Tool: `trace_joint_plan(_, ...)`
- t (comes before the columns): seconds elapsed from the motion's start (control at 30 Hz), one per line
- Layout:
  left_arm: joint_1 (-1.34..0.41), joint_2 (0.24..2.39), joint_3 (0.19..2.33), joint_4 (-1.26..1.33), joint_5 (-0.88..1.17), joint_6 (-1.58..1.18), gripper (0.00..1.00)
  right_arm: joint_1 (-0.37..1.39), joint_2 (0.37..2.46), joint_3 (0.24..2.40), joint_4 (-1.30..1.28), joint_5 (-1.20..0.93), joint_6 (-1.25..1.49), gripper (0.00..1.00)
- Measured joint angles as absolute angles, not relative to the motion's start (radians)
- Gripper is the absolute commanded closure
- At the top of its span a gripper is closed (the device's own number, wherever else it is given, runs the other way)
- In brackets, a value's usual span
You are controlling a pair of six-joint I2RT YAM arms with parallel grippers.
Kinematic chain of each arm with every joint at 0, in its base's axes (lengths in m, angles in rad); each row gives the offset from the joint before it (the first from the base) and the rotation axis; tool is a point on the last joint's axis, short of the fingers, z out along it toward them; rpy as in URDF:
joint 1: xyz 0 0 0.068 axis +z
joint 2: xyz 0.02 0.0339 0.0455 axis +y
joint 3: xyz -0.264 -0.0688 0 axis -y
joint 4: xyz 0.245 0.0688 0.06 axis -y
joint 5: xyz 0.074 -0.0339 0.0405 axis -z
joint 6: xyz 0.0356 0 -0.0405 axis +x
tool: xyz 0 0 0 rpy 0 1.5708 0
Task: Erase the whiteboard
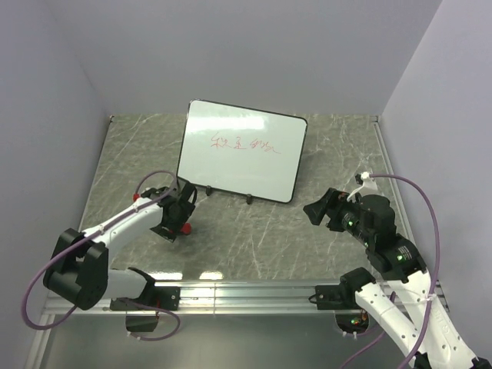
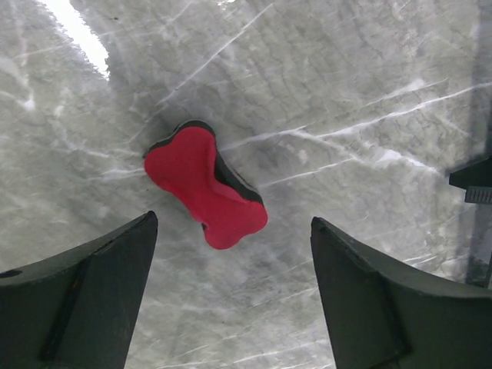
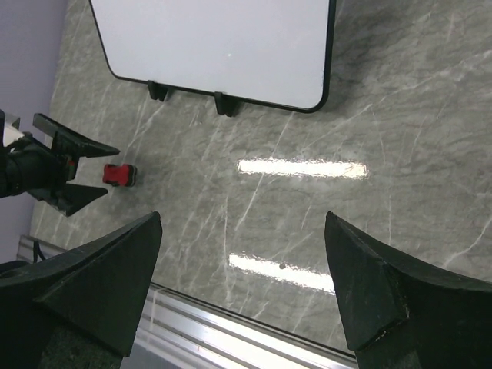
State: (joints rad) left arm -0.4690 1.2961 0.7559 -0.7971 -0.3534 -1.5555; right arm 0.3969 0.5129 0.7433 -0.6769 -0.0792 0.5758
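Whiteboard (image 1: 242,150) stands propped on black feet at the far centre of the table (image 1: 254,246); red handwriting (image 1: 246,144) on it, not legible. Left gripper (image 1: 175,224) hangs near its lower left corner, right gripper (image 1: 314,209) off to its right.
Left wrist: fingers spread, red-and-black eraser (image 2: 206,187) lying between them, apart from both.
Right wrist: fingers spread above the table, board ahead.

The red writing (image 1: 246,144) on the whiteboard (image 1: 231,173) is too small to read, and the eraser (image 1: 184,227) before the whiteboard's left corner sits largely hidden under the left end effector (image 1: 175,218).
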Motion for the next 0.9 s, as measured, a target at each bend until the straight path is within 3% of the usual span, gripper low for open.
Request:
trace_joint_plan(0.17,-0.469,1.321,0.756,-0.768,-0.353,-1.559,0.30,0.397,0.519,0.743,-0.677,-0.080,0.574,0.07)
trace_joint_plan(0.63,-0.470,1.317,0.711,-0.753,-0.341,-1.570,0.33,0.397,0.536,0.729,-0.676,-0.080,0.574,0.08)
trace_joint_plan(0.9,-0.471,1.316,0.707,-0.745,-0.342,-1.569,0.45,0.397,0.548,0.720,-0.675,-0.094,0.574,0.09)
